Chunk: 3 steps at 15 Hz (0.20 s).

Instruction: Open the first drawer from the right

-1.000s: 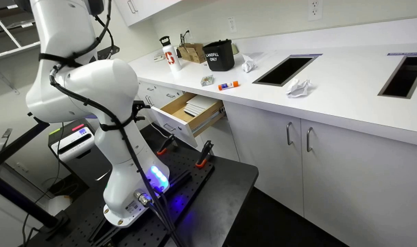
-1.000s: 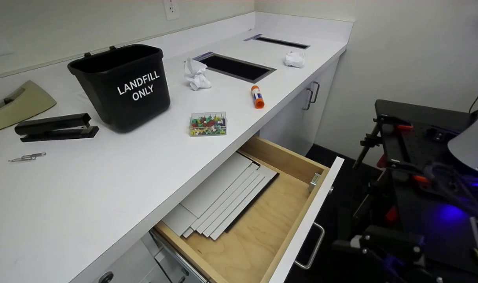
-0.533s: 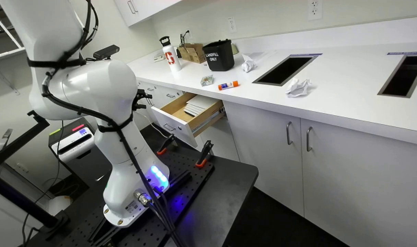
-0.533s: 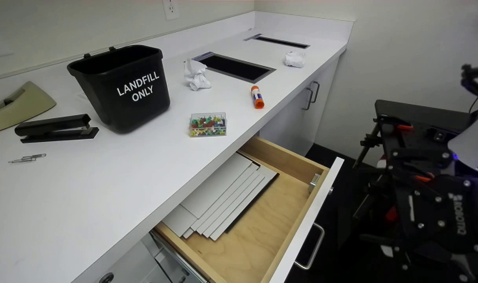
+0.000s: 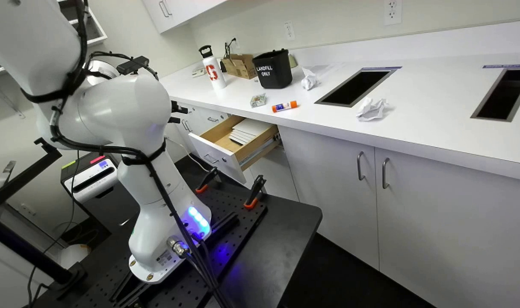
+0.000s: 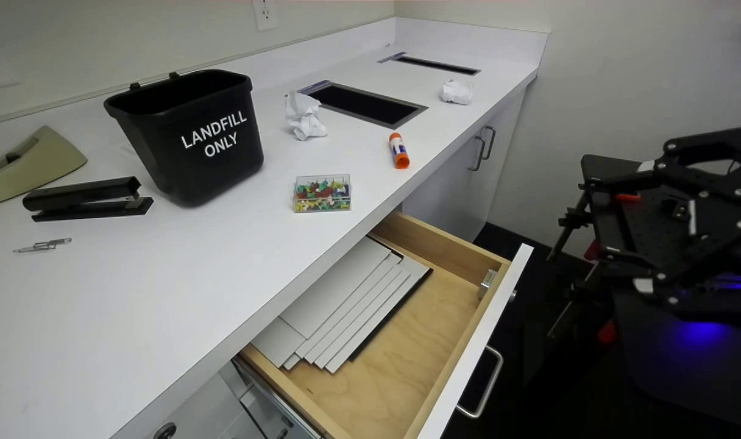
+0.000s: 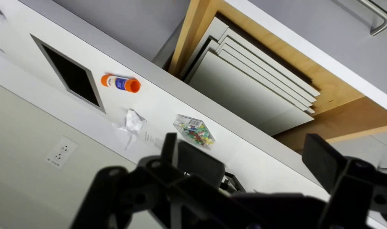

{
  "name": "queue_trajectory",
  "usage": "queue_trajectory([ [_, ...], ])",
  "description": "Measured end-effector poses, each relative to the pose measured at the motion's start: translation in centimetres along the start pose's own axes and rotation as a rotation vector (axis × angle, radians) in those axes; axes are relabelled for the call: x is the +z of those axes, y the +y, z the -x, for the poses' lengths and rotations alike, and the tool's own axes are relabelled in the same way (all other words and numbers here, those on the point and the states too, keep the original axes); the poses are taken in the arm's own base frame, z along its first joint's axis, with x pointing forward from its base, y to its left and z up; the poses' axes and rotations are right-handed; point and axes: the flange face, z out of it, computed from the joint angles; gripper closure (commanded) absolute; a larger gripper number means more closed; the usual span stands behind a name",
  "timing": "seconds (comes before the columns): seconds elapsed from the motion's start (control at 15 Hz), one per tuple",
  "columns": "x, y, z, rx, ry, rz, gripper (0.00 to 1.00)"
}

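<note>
Drawer (image 6: pixel 407 353): stood open below the countertop's (image 6: pixel 181 292) front edge, panels (image 6: pixel 340 292) inside.
Gripper (image 7: pixel 260 159): hung, fingers (image 7: pixel 322 160) spread wide.
Glue stick (image 6: pixel 399 150): lay near that edge.

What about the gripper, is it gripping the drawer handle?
No, the wrist view shows the gripper open, with the drawer handle well clear of its fingers.

On the white desk (image 6: pixel 163 292), a black bin (image 6: pixel 191 167) marked LANDFILL ONLY is noted. A stapler (image 6: pixel 78 193) is seen just beside it. A glue stick (image 6: pixel 399 151) is found lying near a clear pushpin box (image 6: pixel 322 194). A white bottle (image 5: pixel 214 72) is recorded.
</note>
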Motion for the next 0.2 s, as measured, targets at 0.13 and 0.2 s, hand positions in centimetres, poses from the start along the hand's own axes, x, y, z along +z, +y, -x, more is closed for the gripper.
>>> queue_trajectory([
  [0.13, -0.55, 1.36, -0.09, 0.028, 0.017, 0.004, 0.0],
  [0.2, -0.77, 1.72, -0.12, 0.034, 0.027, 0.004, 0.0],
])
